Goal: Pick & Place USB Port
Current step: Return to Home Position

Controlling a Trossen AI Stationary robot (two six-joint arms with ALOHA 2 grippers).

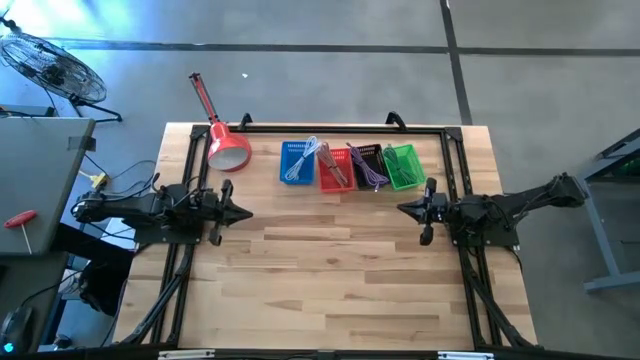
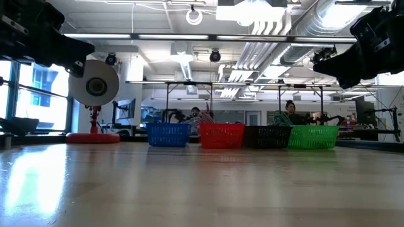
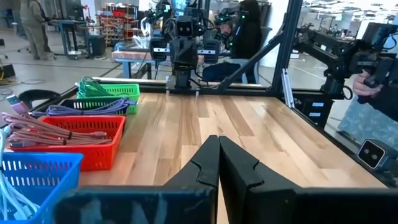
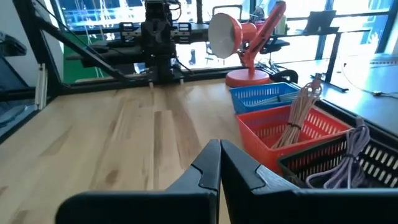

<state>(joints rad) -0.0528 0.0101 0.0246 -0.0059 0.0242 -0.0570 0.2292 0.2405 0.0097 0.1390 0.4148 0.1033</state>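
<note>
Now both arms point toward each other across the wooden table (image 1: 330, 290), each gripper well apart from the bins. Seen from above, the left gripper (image 1: 243, 212) sits at the table's 9 o'clock side; its wrist view shows the two dark fingers pressed together with nothing between them. The right gripper (image 1: 404, 209) sits at the 3 o'clock side, its fingers likewise closed together on nothing. Four small bins stand in a row, side by side, at the table's 12 o'clock edge. From the 9 o'clock end the row runs blue bin (image 1: 294, 163), red bin (image 1: 336, 176), black bin (image 1: 362, 154), green bin (image 1: 404, 168). A white cable (image 1: 311, 152) lies in the blue bin, with one end reaching over toward the red bin. A pink cable (image 1: 331, 162) rests in the red bin, one bundled end sticking up above the rim in the right wrist view. A purple cable (image 1: 371, 172) is coiled in the black bin, and a green cable (image 1: 399, 158) fills the green bin. At about 11 o'clock, just beside the blue bin, a red desk lamp (image 1: 226, 145) stands on the table. Off the table, beyond that corner, a floor fan (image 1: 55, 65) stands on the floor. Behind the right arm, in the left wrist view, a person (image 3: 249, 34) in dark clothing shows in the room.
</note>
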